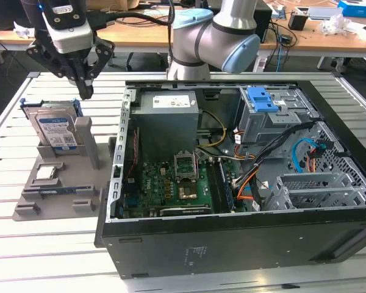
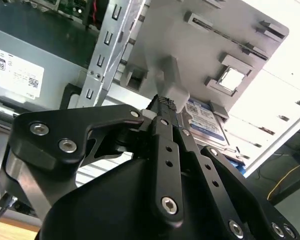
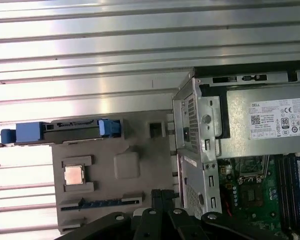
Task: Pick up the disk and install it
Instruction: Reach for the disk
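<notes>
- The disk (image 1: 56, 129) stands on edge in a slot of the grey holder (image 1: 55, 198), at the left of the exterior view, with its label facing the camera. The first wrist view looks down on its upper edge, with the blue bracket (image 3: 29, 132) wrapping the ends.
- The gripper (image 1: 85, 90) hangs in the upper left of the exterior view. It is above the holder, just off the disk's upper corner toward the exterior view's right, and does not touch it.
- The fingers are drawn together to a point and hold nothing (both wrist views show the tips meeting).
- Handling, as a judgement: it is a stiff metal slab, rather heavy for its size, smooth on its faces and easily harmed by knocks. The plastic bracket probably flexes.
- The likeliest hold is across the two flat faces near the exposed upper edge, since the holder's wall covers the lower part. That calls for a wider opening than the fingers have now.
- The open computer case (image 1: 232, 244) lies on the slatted desk (image 1: 43, 262) beside the holder.
</notes>
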